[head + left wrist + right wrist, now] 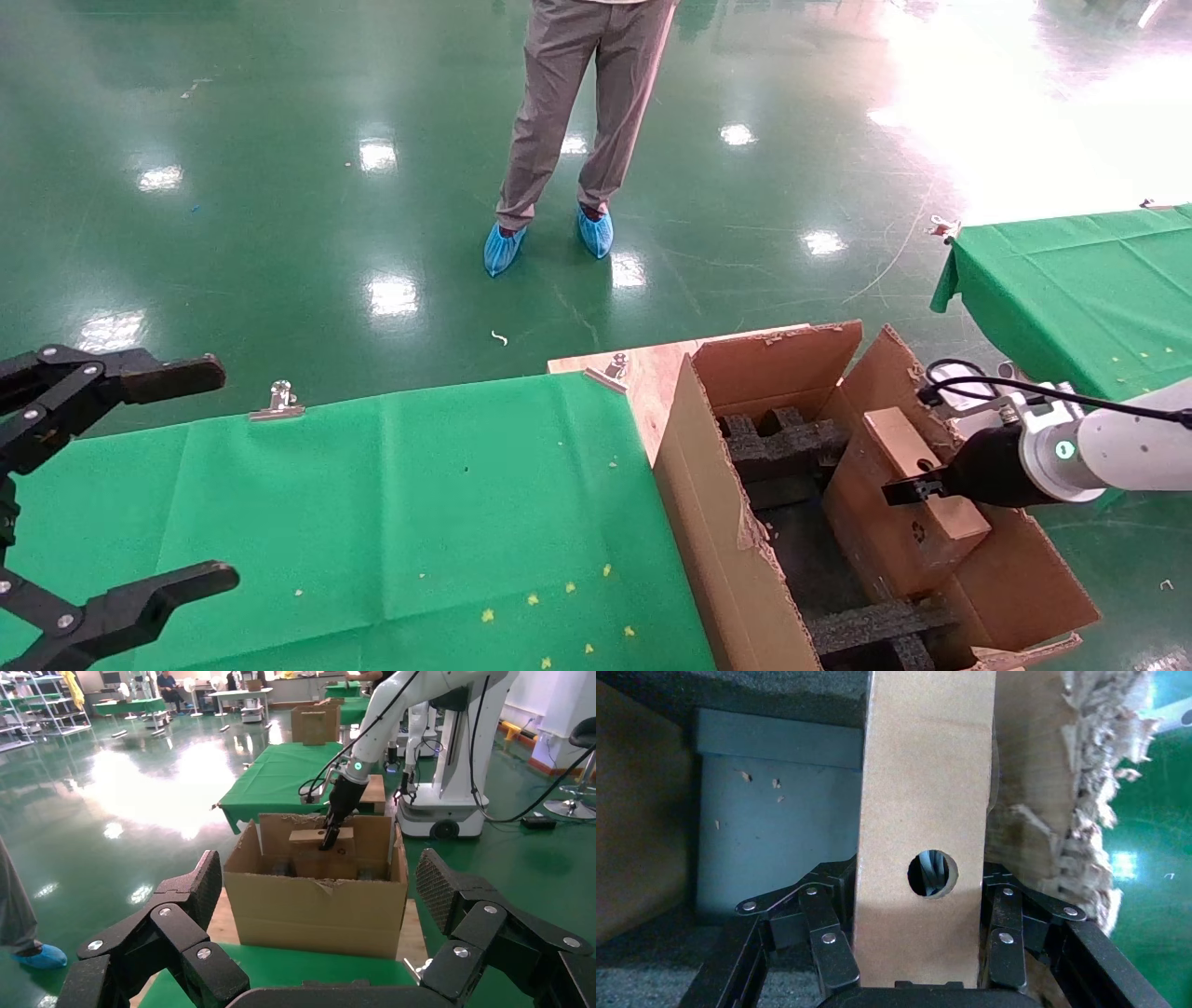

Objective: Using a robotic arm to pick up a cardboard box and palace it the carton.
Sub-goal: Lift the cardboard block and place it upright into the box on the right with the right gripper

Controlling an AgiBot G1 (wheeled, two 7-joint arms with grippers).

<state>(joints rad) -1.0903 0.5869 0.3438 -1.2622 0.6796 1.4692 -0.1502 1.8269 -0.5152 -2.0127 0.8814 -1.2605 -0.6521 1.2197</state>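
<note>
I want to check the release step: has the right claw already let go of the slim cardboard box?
No, the right claw is shut on the slim cardboard box, with a finger pressed against each side of it.

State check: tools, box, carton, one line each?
right tool: shut on the cardboard box, inside the carton
cardboard box: held, tilted, lowered into the carton, not released
carton: open, flaps up, edges torn, black foam blocks inside
left tool: open, holding nothing, over the green table

We read no words or numbers anywhere, only a small dark recycling mark on the cardboard box [917, 508] side, too faint to detail
</note>
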